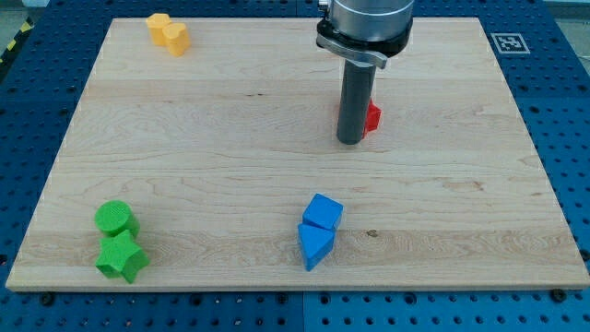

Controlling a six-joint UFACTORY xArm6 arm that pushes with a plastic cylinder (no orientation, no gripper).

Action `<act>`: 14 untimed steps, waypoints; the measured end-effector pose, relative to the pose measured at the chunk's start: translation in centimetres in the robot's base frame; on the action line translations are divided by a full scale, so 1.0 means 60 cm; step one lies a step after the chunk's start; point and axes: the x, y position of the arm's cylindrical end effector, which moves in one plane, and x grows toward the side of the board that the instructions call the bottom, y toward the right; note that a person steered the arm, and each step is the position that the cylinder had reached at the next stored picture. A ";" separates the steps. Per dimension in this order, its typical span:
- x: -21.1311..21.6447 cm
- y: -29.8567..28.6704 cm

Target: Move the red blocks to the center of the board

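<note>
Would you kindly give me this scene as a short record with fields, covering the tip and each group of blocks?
board: wooden board on a blue perforated table
my tip: near the board's centre, slightly toward the view's top
red block: just to the view's right of the rod, mostly hidden; shape and contact unclear
yellow blocks: top left corner
green blocks: cylinder above star, bottom left
blue blocks: cube above wedge-like block, bottom centre

The red block (372, 117) is largely hidden behind the rod, so its shape cannot be told. The arm is cut off by the view's top.
</note>
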 end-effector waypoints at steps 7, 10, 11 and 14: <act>-0.003 0.112; -0.070 -0.030; -0.072 -0.042; -0.121 0.072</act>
